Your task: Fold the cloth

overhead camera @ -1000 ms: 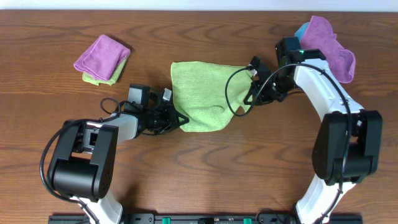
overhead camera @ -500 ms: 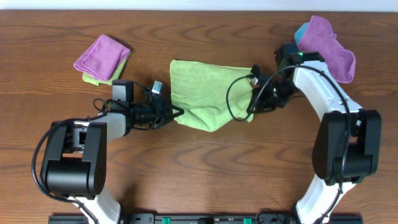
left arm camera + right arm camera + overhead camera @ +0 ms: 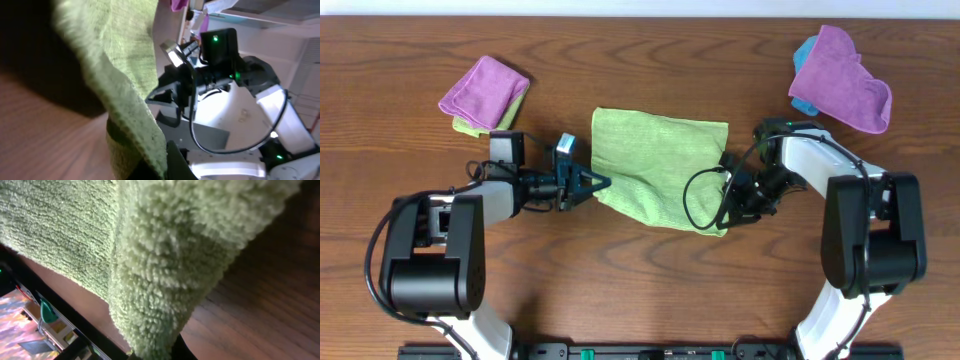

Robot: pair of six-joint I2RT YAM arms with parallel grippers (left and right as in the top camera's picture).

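Observation:
The lime-green cloth [image 3: 660,165] lies in the middle of the table, pulled out between both arms. My left gripper [image 3: 603,183] is shut on the cloth's left near corner; the left wrist view shows the cloth [image 3: 122,95] pinched at the jaws [image 3: 162,162]. My right gripper [image 3: 724,222] is shut on the cloth's right near corner. The right wrist view shows the fluffy cloth [image 3: 165,255] held in the jaws [image 3: 157,352] just above the wood. No white tag shows.
A folded purple cloth [image 3: 483,87] on a green one [image 3: 475,126] lies at the back left. A purple cloth [image 3: 845,80] over a small blue cloth [image 3: 802,55] lies at the back right. Black cables loop near the right gripper [image 3: 700,195].
The right gripper has pulled the cloth's right near corner toward the front. The left gripper moved left, the right gripper moved down toward me. The cloth is now spread wider and flatter.

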